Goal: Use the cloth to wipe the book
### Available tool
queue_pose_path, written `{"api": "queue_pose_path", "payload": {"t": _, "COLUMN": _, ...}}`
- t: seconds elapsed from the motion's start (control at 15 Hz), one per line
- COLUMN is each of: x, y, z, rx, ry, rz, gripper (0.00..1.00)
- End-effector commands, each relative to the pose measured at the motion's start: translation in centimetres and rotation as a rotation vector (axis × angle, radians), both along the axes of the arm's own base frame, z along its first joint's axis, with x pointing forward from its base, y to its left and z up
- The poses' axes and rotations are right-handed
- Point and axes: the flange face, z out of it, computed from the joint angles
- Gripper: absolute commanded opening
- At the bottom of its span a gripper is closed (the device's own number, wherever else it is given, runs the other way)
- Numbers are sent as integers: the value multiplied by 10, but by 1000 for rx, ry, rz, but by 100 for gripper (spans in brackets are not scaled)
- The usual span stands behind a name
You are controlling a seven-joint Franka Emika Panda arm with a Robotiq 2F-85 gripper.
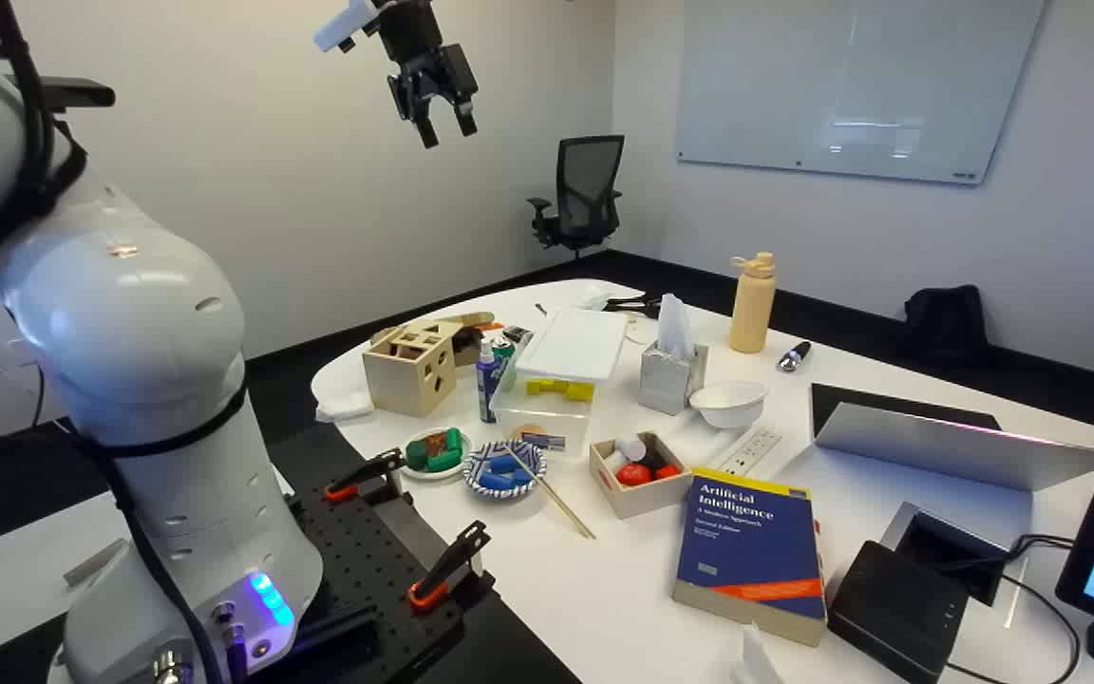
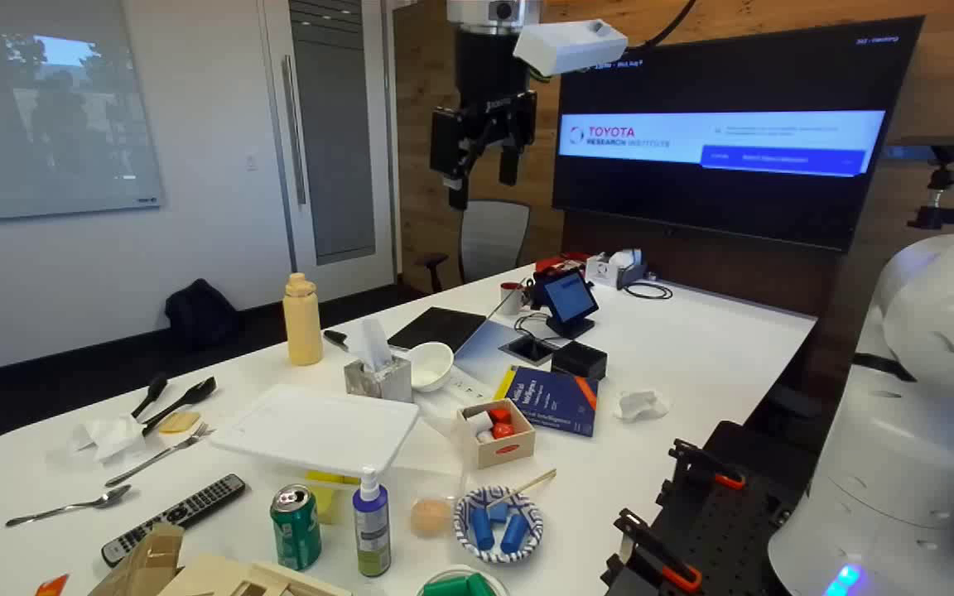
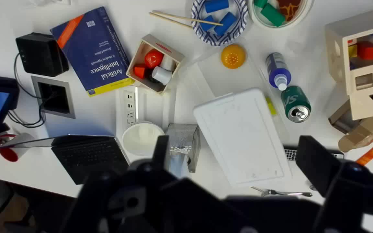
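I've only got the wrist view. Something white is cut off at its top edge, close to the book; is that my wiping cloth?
Observer: Likely. An exterior view shows it whole: a crumpled white sheet, cloth or tissue, I can't tell which, lying on the table apart from the book.
Operator: How high are the jaws?
Observer: In both exterior views they hang well above the table, standing open.
Operator: Anything tall I'm missing near the tissue box?
Observer: Yes, a yellow bottle stands upright, a bit beyond it in both exterior views.
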Motion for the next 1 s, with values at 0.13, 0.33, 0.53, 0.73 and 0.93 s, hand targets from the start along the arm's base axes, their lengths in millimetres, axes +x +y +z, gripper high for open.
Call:
{"api": "queue_pose_path", "payload": {"t": 0.13, "x": 13, "y": -23, "z": -3, "rx": 3, "ry": 15, "rz": -34, "gripper": 100}}
{"api": "queue_pose_path", "payload": {"t": 0.33, "x": 38, "y": -105, "z": -17, "rx": 1, "ry": 21, "rz": -155, "gripper": 100}}
{"api": "queue_pose_path", "payload": {"t": 0.53, "x": 54, "y": -193, "z": -40, "rx": 9, "ry": 40, "rz": -339, "gripper": 100}}
{"api": "queue_pose_path", "payload": {"t": 0.73, "x": 68, "y": -287, "z": -77, "rx": 61, "ry": 31, "rz": -519, "gripper": 100}}
{"api": "queue_pose_path", "payload": {"t": 0.93, "x": 77, "y": -372, "z": -125, "rx": 106, "ry": 10, "rz": -679, "gripper": 100}}
